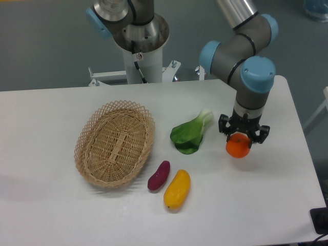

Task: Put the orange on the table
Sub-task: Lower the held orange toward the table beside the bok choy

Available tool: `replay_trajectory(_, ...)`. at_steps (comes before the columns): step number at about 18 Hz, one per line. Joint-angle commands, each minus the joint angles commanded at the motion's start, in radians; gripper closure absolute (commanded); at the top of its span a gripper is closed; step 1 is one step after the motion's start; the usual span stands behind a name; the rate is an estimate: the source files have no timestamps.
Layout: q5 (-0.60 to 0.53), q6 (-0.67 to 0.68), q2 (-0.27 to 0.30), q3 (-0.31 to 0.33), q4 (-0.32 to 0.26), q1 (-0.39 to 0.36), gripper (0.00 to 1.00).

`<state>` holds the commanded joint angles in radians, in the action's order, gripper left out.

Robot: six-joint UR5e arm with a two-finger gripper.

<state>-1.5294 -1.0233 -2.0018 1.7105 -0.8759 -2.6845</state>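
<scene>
Clamping orange [238, 147], gripper [240, 136] closed around it above table [266, 205].

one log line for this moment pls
gripper: shut on orange | orange: held over table, right of bok choy | basket: empty | release: not yet

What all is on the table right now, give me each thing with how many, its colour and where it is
basket: one, tan wicker, empty, left half of the table
bok choy: one, green with pale stem, centre, right of the basket
sweet potato: one, purple, front of centre, by the basket's lower right edge
mango: one, yellow-orange, just right of the sweet potato
orange: one, bright orange, right side, held in the gripper
table: one, white
arm base: one, silver, behind the table
gripper: one, black, shut on the orange, right of the bok choy
</scene>
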Motion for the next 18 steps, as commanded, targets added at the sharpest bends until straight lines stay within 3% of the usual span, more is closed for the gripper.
replay_trajectory(3, 0.002, 0.047, -0.020, -0.026, 0.002, 0.015, 0.60)
replay_trajectory(8, 0.000, 0.187, -0.089, -0.123, 0.000, 0.054, 0.55)
replay_trajectory(9, 0.000, 0.208, -0.100, -0.133, 0.000, 0.058, 0.47)
replay_trajectory(13, -0.003, 0.207, -0.106, -0.134, 0.000, 0.066, 0.31)
replay_trajectory(16, -0.005, 0.204, -0.106, -0.127, 0.002, 0.071, 0.23)
replay_trajectory(18, -0.005, 0.204, -0.106, -0.130, 0.002, 0.077, 0.02)
